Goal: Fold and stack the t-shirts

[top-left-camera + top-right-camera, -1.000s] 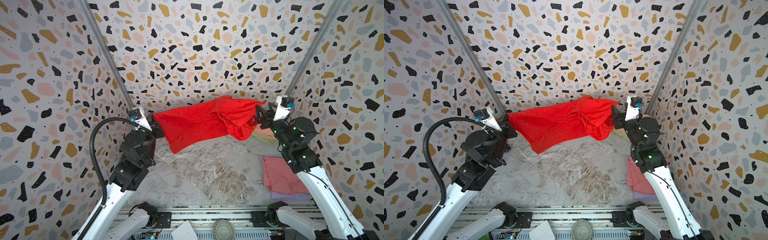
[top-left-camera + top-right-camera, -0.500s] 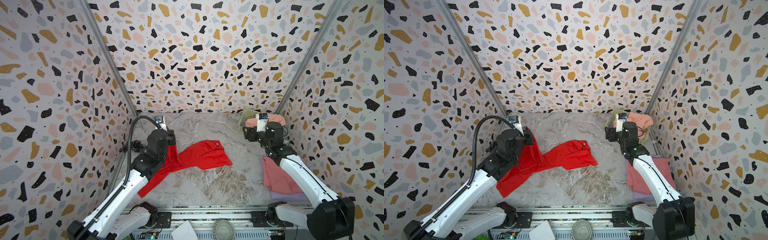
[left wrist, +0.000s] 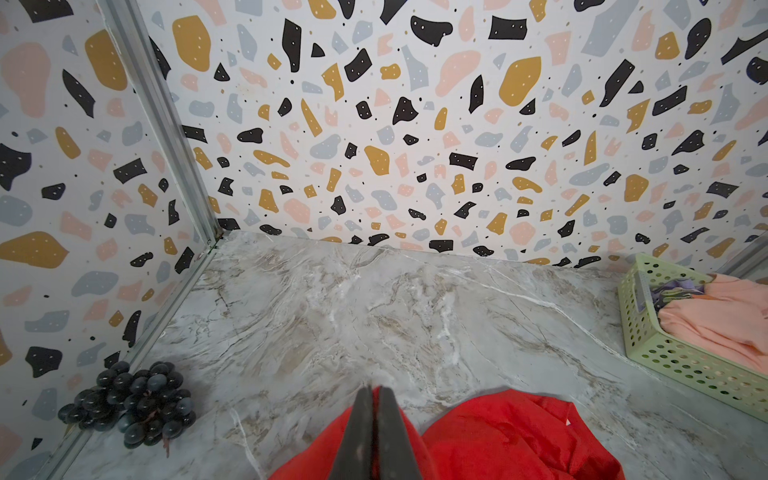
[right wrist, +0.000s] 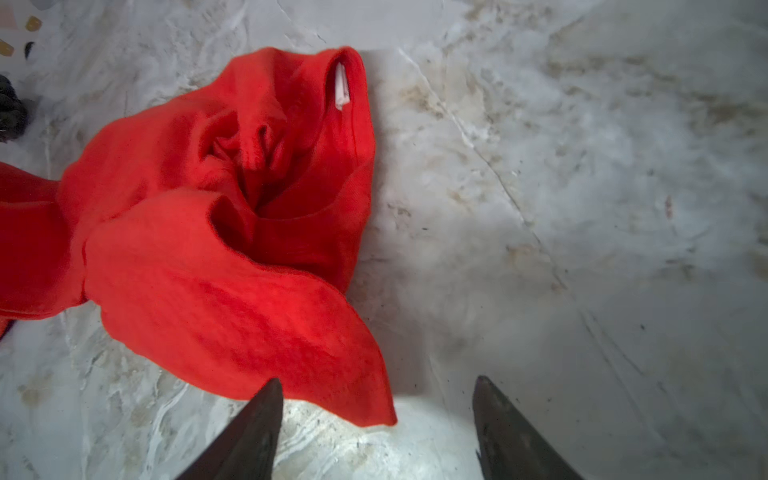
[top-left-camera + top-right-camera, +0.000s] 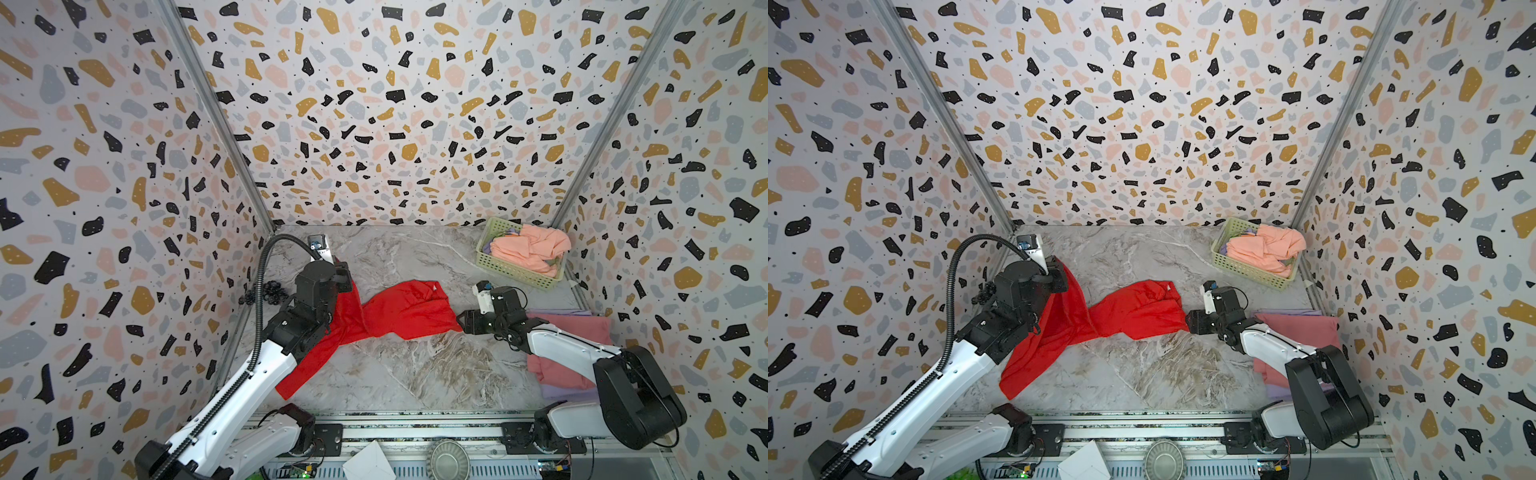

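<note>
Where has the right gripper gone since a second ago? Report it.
Yes. The right gripper moved down from high in the air to the table beside the red shirt.

We note a grey marble-patterned tabletop. On it: a crumpled red t-shirt, a green lattice basket at the far right corner, a folded pink shirt over a lavender one, and dark grapes by the left wall.

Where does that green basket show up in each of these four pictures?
Top views: green basket in the far right corner of the table.
Left wrist: at the picture's right edge.
Right wrist: not in it.
Shared landmark: the red t-shirt.
</note>
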You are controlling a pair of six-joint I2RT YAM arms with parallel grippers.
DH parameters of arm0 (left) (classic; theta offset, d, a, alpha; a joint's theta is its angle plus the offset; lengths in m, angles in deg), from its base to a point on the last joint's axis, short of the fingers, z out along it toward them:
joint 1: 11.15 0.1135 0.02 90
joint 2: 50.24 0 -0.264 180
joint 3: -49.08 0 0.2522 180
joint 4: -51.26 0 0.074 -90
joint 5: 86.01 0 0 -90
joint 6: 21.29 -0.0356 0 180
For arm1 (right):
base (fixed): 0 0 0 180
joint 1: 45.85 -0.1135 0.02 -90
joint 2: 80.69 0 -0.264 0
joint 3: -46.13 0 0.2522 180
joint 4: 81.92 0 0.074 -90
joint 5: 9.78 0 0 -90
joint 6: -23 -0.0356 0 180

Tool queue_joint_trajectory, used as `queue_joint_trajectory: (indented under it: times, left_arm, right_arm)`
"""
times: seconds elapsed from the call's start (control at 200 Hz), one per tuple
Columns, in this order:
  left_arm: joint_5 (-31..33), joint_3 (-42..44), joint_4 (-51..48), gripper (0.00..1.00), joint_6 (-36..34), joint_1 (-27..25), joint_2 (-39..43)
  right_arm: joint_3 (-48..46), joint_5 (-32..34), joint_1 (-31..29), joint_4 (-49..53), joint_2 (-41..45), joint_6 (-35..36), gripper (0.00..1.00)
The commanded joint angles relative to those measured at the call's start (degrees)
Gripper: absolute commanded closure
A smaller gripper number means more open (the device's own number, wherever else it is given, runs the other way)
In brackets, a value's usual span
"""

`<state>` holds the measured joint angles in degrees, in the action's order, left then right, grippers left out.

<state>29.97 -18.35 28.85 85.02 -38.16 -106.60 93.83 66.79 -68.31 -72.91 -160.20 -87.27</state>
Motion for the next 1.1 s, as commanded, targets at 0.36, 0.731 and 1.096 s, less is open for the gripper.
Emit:
queue_joint_trajectory:
  times: [0.36, 0.731, 1.096]
  left_arm:
    - [0.06, 1.81, 3.0, 1.0, 1.55, 0.37, 2.48]
    - [1.52, 1.73, 3.01, 1.0, 1.45, 0.46, 3.84]
    - [5.08, -4.7, 4.8, 1.0, -3.3, 0.81, 7.48]
  right_arm:
    - [-1.04, -0.46, -3.83, -7.17, -7.88, -3.36, 0.35]
    - [-0.02, 6.22, -5.39, -8.99, 0.35, -5.07, 1.0]
    - [20.02, 19.86, -5.33, -6.36, 22.54, 7.21, 1.0]
